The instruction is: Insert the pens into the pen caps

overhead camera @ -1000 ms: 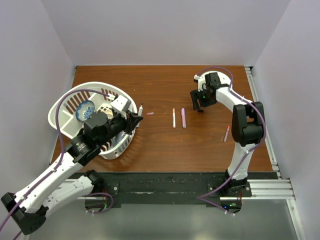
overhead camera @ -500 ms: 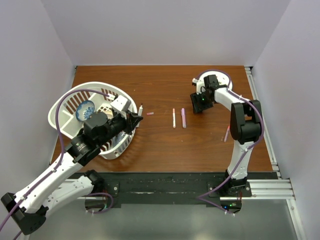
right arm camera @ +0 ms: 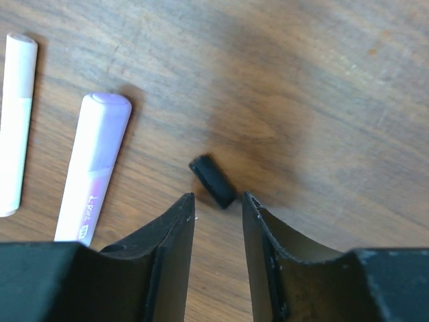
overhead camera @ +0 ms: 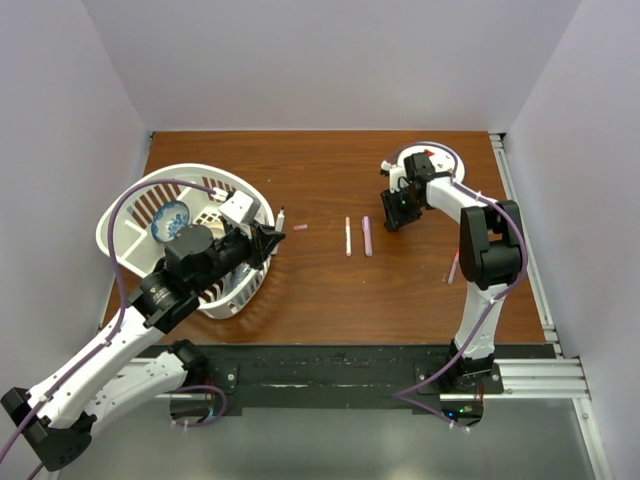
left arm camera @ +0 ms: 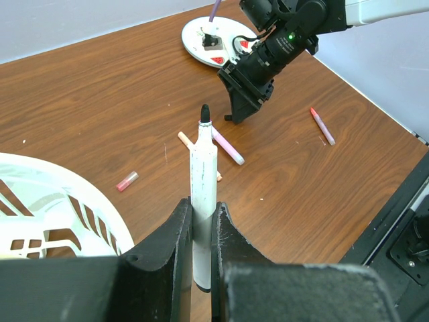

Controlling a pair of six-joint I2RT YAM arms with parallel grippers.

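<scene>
Wooden table (overhead camera: pixel 320 290) | black cap (right arm camera: pixel 213 180) | overhead: hidden beneath right claw (right arm camera: pixel 217 198)

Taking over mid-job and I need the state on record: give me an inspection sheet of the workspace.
Surface: wooden table, bare wood, no spills seen.
Job's things: white pen in the left gripper; pale pen and lilac pen mid-table; pink pen near the table's right edge; pink cap loose; black cap on the wood.
Clutter: white basket holding a blue bowl; spotted plate.
Grippers: left gripper shut on white pen; right gripper open, black cap's end between its tips.
Cables: purple cable arcs over the basket; second purple cable loops by the right gripper.
Surroundings: plain walls; nothing else seen.
</scene>
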